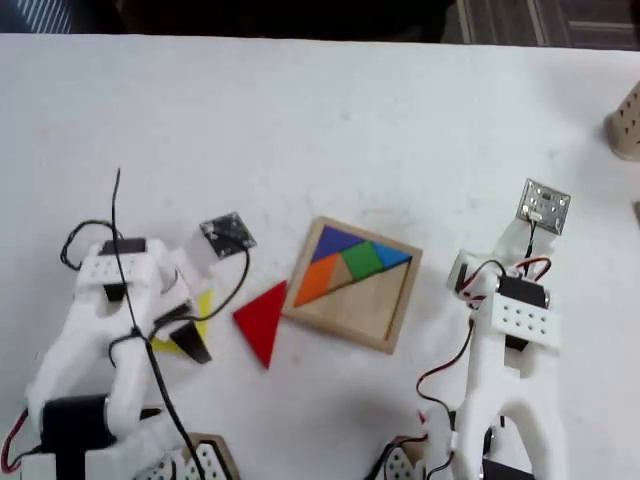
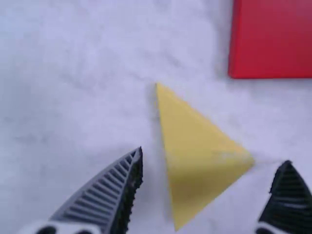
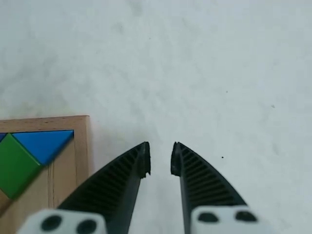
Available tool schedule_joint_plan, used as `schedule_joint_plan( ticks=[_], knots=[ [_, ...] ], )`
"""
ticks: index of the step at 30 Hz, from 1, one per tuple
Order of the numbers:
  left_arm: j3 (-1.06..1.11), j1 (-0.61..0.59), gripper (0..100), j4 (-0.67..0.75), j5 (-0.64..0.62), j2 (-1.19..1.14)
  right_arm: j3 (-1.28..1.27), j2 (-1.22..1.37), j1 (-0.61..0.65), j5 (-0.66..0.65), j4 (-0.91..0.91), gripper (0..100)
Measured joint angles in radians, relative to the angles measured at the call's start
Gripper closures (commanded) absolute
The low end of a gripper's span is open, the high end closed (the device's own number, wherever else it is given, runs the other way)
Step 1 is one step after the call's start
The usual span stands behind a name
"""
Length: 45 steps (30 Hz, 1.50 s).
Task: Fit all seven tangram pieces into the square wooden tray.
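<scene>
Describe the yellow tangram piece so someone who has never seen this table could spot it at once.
Find the square wooden tray at the middle of the white table; a flat red triangle lies just off its side nearest the left arm. Past that, the flat yellow triangle lies inside the open left end effector, and it is the only yellow piece.

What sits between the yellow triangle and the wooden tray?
The red triangle lies between them, close beside the tray; the high view shows it.
</scene>
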<state>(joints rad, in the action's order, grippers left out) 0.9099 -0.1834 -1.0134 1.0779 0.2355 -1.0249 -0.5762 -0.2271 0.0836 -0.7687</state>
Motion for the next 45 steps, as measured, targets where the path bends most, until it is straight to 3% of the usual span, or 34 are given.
schedule_joint_plan(
  ticks=[12, 21, 33, 45],
  knots=[
    [0.043, -0.02, 60, 0.095, -0.003, -0.037, 0.0, 0.0, 0.0, -0.048, 0.0, 91.8],
    [0.074, -0.018, 83, 0.112, -0.121, -0.008, 0.0, 0.0, 0.0, -0.06, 0.0, 91.8],
    [0.074, -0.017, 83, 0.11, -0.137, -0.002, 0.0, 0.0, 0.0, -0.063, 0.0, 91.8],
    [0.069, -0.032, 83, 0.092, -0.454, 0.0, 0.0, 0.0, 0.0, -0.063, 0.0, 91.8]
  ],
)
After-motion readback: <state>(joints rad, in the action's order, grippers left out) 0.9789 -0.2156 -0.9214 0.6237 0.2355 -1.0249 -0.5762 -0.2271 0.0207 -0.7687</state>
